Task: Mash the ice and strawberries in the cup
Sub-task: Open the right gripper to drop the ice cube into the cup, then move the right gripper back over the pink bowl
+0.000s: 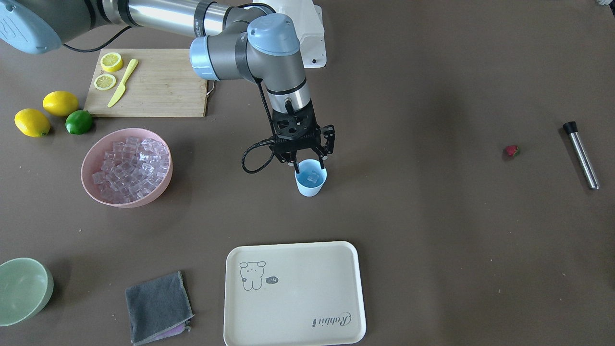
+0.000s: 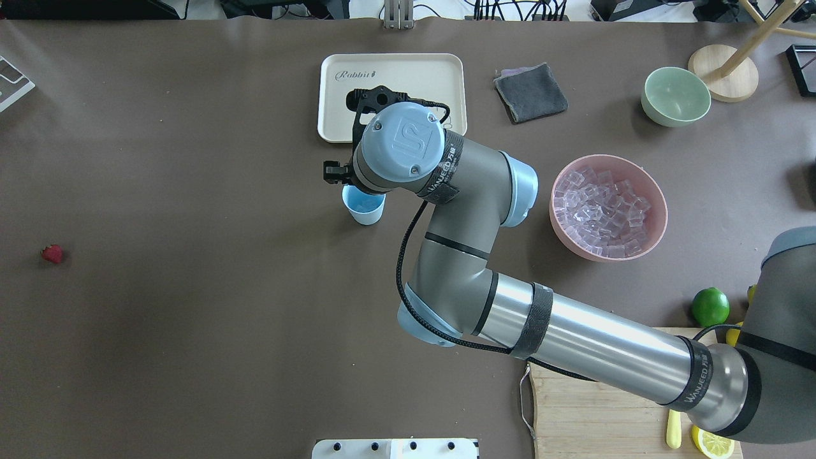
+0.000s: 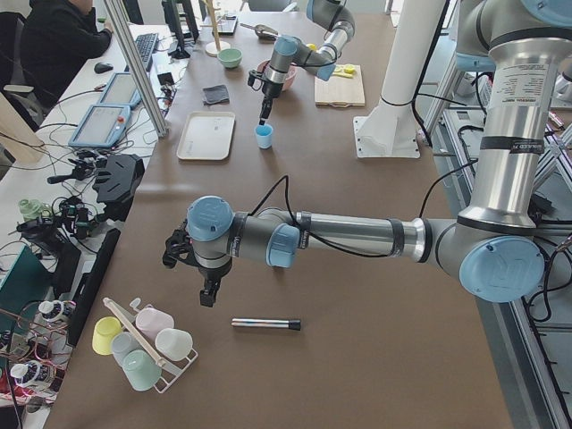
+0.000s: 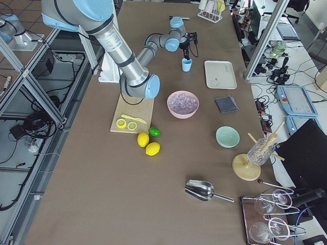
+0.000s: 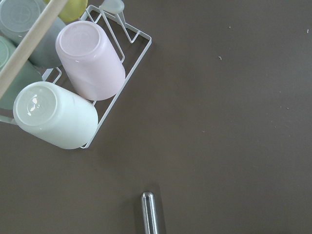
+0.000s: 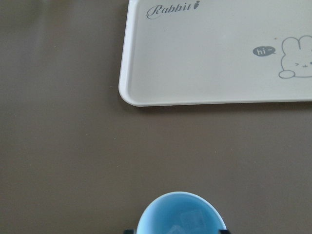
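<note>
Two arms are in view. The right arm [image 1: 250, 48] reaches to the middle of the table [image 1: 432, 216], and its jaws point down at a slant over the cup [image 1: 310, 185]. They are about half open and hold nothing, with one fingertip at each side of the rim; whether they touch it cannot be told. The cup stands upright on the table, near the tray [image 1: 298, 298] but apart from it. Some ice [image 6: 190, 222] lies at the bottom of the cup, at least one clear cube by the right wrist view. The bulk of the ice fills the pink bowl [image 1: 125, 202], which stands apart from the cup on the right arm's side. The strawberry [image 1: 511, 151] lies alone on the table, well apart from the cup on the left arm's side, near a steel rod [image 1: 581, 156] with a black cap. The left arm [image 3: 295, 241] appears only in the left side view, its jaws hanging over the table between the rod and a wire rack [image 3: 143, 344] of upturned cups. Whether they are spread or closed cannot be told. A green bowl [image 1: 24, 288] and a grey cloth [image 1: 156, 307] sit beside the tray. A board [image 1: 158, 86] carries two lemon slices and a yellow knife, with two lemons and a lime just beside it.
</note>
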`<state>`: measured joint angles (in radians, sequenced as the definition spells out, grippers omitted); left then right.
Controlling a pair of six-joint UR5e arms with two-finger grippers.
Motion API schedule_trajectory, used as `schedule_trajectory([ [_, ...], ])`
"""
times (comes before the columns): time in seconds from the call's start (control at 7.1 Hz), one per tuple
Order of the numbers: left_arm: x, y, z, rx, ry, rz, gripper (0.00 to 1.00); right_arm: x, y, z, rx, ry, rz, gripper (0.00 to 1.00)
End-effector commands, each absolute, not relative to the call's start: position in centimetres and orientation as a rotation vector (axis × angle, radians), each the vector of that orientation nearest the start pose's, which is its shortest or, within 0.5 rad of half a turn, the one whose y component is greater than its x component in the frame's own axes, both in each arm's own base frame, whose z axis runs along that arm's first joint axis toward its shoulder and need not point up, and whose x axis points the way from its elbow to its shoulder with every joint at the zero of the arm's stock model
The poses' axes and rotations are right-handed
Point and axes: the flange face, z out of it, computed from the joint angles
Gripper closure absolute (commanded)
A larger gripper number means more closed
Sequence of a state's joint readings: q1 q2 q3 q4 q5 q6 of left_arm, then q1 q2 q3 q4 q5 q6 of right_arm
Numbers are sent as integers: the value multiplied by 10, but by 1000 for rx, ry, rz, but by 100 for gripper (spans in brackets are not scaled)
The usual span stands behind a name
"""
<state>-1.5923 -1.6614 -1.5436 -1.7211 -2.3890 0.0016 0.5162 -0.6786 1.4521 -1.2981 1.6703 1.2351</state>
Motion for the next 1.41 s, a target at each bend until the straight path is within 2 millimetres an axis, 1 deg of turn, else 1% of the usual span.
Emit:
schedule_trajectory([
  [0.0, -72, -542, 605, 212, 812, 67, 1, -561, -480, 137, 306, -996, 85, 0],
  [0.14, -72, -541, 604, 214, 814, 68, 1, -518, -487, 171, 283, -965, 21, 0],
  [0.28, -72, -542, 603, 216, 812, 69, 1, -471, -473, 197, 302, -933, -41, 1],
  [0.42, -72, -542, 602, 218, 813, 69, 1, -428, -471, 228, 277, -895, -70, 1],
  [0.56, -72, -542, 602, 218, 812, 69, 1, -390, -483, 253, 253, -854, -49, 1],
  [0.7, -72, -542, 602, 219, 812, 70, 1, -367, -473, 287, 246, -800, -73, 2],
  [0.85, -72, -542, 602, 219, 812, 70, 1, -350, -470, 324, 248, -736, -92, 2],
  [0.99, -72, -541, 602, 218, 812, 69, 1, -343, -467, 358, 264, -650, -87, 4],
  [1.13, -72, -541, 603, 217, 812, 69, 1, -341, -465, 374, 286, -565, -118, 4],
  [1.27, -71, -541, 604, 214, 812, 69, 1, -347, -461, 379, 270, -506, -135, 5],
])
